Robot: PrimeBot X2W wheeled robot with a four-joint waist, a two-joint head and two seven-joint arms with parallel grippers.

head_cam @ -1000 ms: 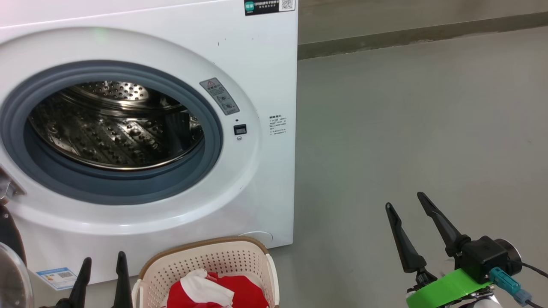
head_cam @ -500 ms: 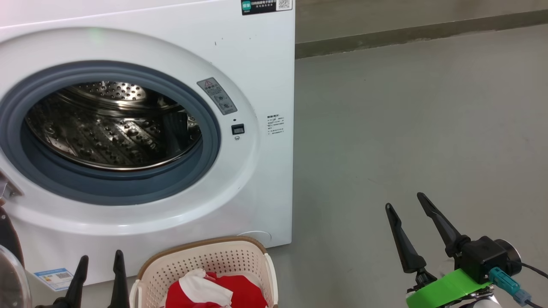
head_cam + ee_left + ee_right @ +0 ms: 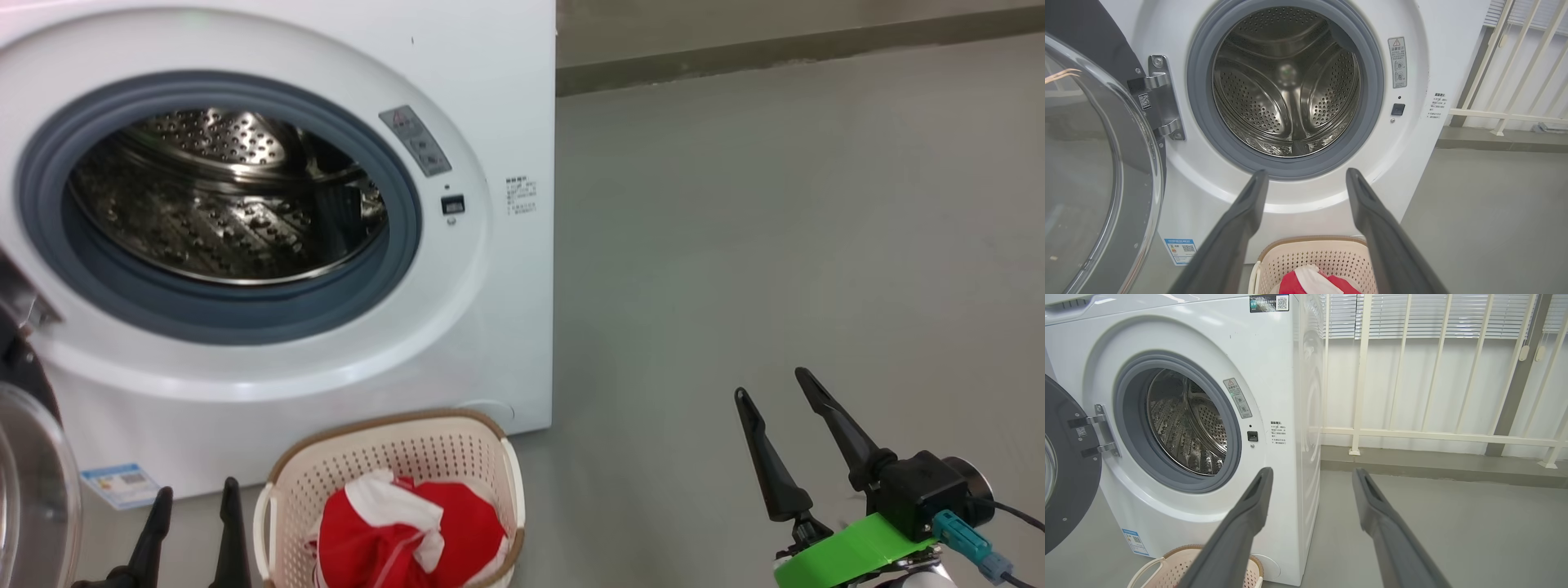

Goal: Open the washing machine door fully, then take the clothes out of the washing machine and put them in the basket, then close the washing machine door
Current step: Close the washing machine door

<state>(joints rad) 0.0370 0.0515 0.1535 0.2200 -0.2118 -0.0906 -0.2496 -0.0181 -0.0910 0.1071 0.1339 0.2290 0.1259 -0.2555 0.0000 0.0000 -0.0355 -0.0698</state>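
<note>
Standing open at left, washing machine door (image 3: 1094,171); clothes (image 3: 408,531) heaped in basket (image 3: 392,457).

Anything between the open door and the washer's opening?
Nothing across the gasket. The basket stands low before the washing machine, the left gripper between it and the open door; either may clip the swing.
</note>
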